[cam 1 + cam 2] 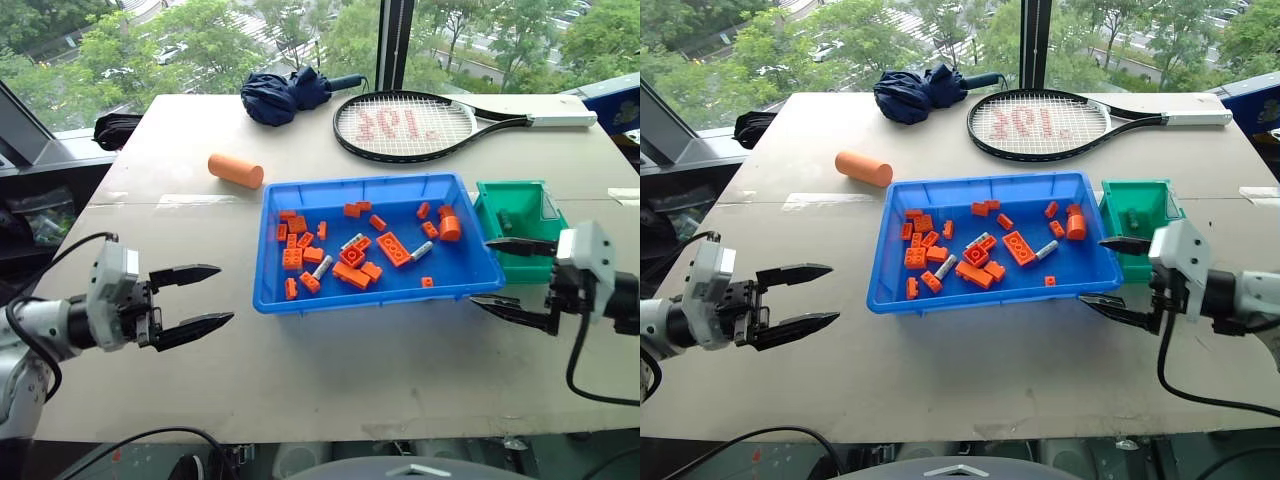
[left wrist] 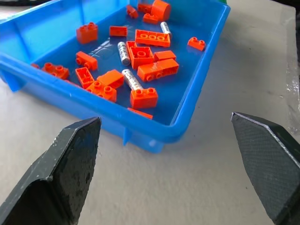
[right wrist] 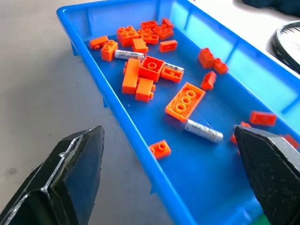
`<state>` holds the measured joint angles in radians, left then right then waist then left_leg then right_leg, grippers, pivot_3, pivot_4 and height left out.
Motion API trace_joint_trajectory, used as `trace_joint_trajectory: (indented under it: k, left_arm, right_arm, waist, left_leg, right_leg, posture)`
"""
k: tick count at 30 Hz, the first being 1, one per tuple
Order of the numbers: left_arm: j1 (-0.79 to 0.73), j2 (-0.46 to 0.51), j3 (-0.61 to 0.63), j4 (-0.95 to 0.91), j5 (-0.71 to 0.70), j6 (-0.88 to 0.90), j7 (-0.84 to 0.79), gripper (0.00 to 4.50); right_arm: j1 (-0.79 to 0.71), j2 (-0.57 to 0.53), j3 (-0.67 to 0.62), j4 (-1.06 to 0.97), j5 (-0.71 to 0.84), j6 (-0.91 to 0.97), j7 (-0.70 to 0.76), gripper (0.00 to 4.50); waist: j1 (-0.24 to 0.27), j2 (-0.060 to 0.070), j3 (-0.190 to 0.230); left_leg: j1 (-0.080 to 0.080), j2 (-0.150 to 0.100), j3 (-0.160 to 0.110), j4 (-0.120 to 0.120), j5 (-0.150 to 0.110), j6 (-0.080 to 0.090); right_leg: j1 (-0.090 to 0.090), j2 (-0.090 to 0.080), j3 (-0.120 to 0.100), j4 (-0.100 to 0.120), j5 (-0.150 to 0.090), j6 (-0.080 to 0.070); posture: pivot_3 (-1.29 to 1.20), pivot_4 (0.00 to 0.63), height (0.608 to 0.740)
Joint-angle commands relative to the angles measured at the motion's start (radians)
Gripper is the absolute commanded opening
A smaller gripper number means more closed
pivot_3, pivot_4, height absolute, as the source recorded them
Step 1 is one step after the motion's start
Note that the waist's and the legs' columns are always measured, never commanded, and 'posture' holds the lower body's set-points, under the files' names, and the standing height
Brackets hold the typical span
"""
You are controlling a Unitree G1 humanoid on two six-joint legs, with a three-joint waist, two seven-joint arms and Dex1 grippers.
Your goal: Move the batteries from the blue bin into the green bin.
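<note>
A: How do the fingers stand?
B: The left gripper (image 1: 202,297) has its two black fingers spread wide with nothing between them, above the bare table (image 1: 330,380) to the left of the blue bin (image 1: 372,187). The right gripper (image 1: 508,276) is equally wide apart and empty, at the blue bin's right end, in front of the green bin (image 1: 530,268).

A: Where are the batteries?
B: Three batteries lie in the blue bin among orange bricks (image 1: 393,248): one (image 1: 322,266) left of centre, one (image 1: 353,242) at centre, one (image 1: 422,250) toward the right. The green bin stands just beside the blue bin's right end.

A: What lies beyond?
B: An orange cylinder (image 1: 235,170), a folded umbrella (image 1: 285,95) and a racket (image 1: 420,125) lie at the table's far side.
</note>
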<state>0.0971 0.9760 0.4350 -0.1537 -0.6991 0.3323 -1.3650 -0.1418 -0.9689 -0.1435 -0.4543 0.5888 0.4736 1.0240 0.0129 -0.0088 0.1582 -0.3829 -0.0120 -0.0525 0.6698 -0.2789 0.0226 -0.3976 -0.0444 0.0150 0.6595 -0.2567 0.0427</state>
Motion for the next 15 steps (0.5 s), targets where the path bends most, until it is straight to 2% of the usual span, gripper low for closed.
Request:
trace_joint_trajectory:
  k: [1, 7, 10, 15]
  left_arm:
    - [-0.125, 0.047, -0.038, 0.005, -0.003, -0.002, -0.042, 4.5]
    - [-0.29, 0.082, -0.101, -0.012, -0.008, 0.032, -0.065, 4.5]
    - [-0.316, 0.09, -0.11, -0.05, -0.021, 0.065, -0.063, 4.5]
    - [-0.315, 0.09, -0.119, -0.111, -0.015, 0.083, -0.052, 4.5]
  right_arm:
    - [-0.233, 0.036, 0.204, 0.152, -0.149, -0.01, 0.046, 4.42]
    - [-0.545, 0.163, 0.45, 0.486, -0.387, -0.102, 0.114, 4.42]
    - [-0.631, 0.222, 0.522, 0.613, -0.468, -0.176, 0.158, 4.42]
    - [-0.727, 0.287, 0.605, 0.78, -0.581, -0.313, 0.231, 4.42]
  waist:
    - [-0.004, -0.001, 0.003]
    - [-0.016, -0.001, 0.005]
    - [-0.027, -0.001, 0.005]
    - [-0.032, 0.0, 0.006]
  left_leg:
    - [0.001, 0.0, 0.001, 0.0, 0.0, 0.0]
    - [-0.004, 0.0, 0.003, 0.0, 0.0, 0.0]
    - [-0.016, 0.0, 0.004, 0.001, 0.003, -0.005]
    - [-0.017, 0.0, 0.004, 0.0, 0.003, -0.005]
  right_leg:
    - [0.0, 0.0, 0.0, 0.0, 0.0, 0.0]
    - [-0.007, 0.001, 0.0, 0.001, 0.001, 0.001]
    - [-0.018, 0.002, 0.0, 0.003, 0.001, 0.001]
    - [-0.019, 0.002, 0.001, 0.003, 0.001, 0.001]
  posture:
    - [0.0, 0.15, 0.74]
    - [0.0, 0.15, 0.74]
    - [0.0, 0.15, 0.74]
    - [0.0, 0.15, 0.74]
